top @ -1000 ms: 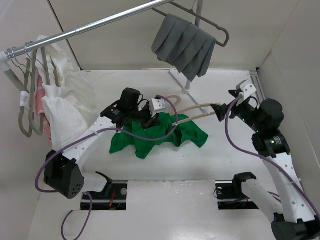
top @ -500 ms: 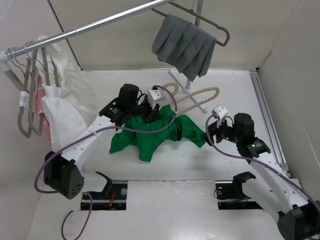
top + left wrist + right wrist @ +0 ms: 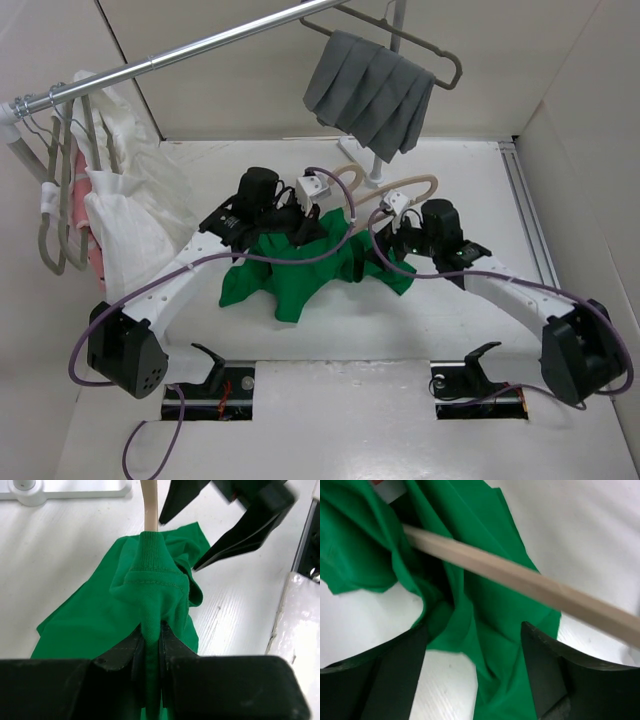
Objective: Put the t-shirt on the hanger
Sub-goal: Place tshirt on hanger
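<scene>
Bright green fabric t-shirt (image 3: 300, 272) heaped on the white desk (image 3: 445, 322), collar held up.
The left tool (image 3: 151, 630) is clamped on that collar, where an arm of the cream curved plastic hanger (image 3: 148, 505) pokes in; the right tool (image 3: 472, 645) spreads wide over shirt and hanger.

Open passage: bare table (image 3: 470, 330) in front and right of the t-shirt (image 3: 300, 275).
Obstructions: white garments (image 3: 130, 210) hanging left; grey cloth (image 3: 370, 90) overhead at rear; rack foot (image 3: 372, 180) just behind the hanger (image 3: 415, 185); side wall (image 3: 590, 130) at right; left arm (image 3: 190, 270) and right arm (image 3: 510, 285) meeting over the t-shirt.
</scene>
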